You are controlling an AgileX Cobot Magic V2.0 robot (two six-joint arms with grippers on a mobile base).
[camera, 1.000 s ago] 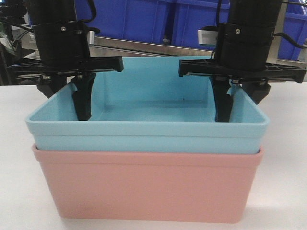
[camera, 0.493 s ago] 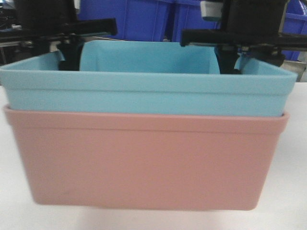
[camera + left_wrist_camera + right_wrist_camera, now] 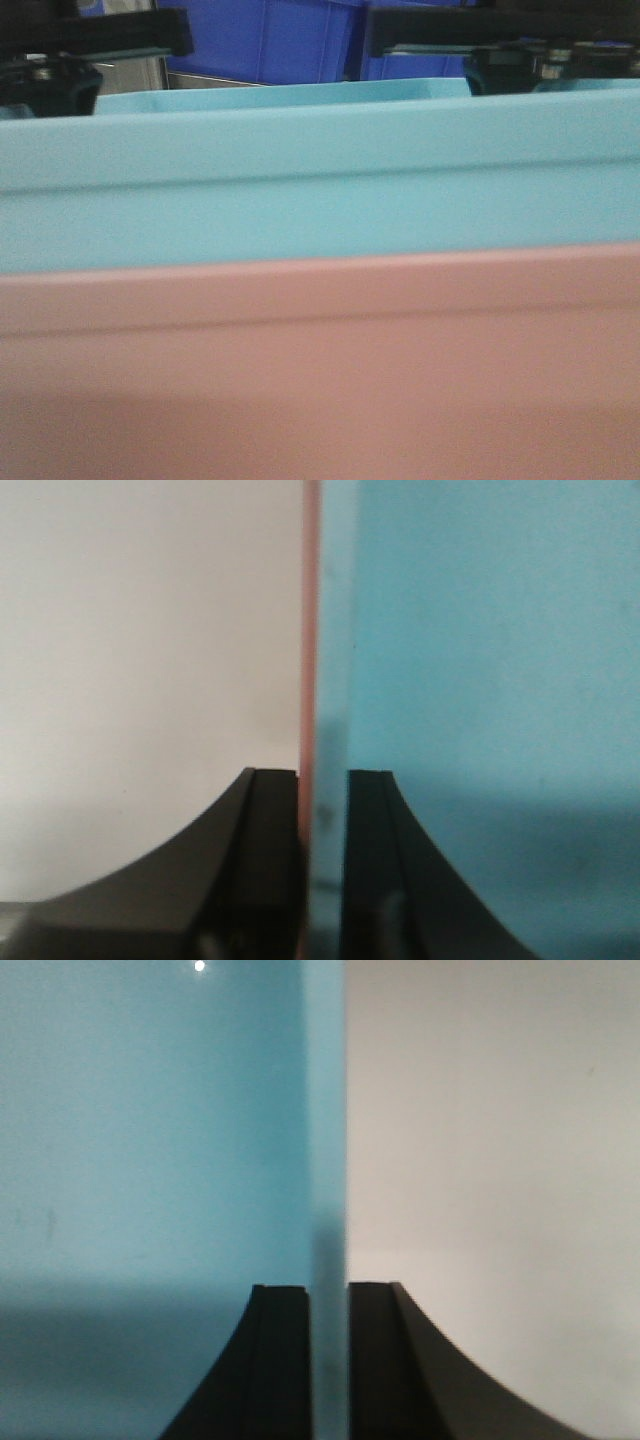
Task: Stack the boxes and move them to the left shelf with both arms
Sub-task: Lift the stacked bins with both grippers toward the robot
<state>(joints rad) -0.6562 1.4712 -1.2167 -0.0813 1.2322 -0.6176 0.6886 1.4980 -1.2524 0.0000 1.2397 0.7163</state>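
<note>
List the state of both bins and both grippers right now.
turquoise bin: nested inside the pink bin, rim showing above it.
pink bin: upright, holding the turquoise bin.
left gripper: shut on the turquoise bin's side wall.
right gripper: shut on the turquoise bin's opposite side wall.
dark blue bins: standing behind the stack.

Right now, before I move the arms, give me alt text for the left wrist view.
The left gripper clamps the nested side walls from above: one black finger outside against the pink bin's thin rim, the other inside the turquoise bin. White table fills the left half.
</note>
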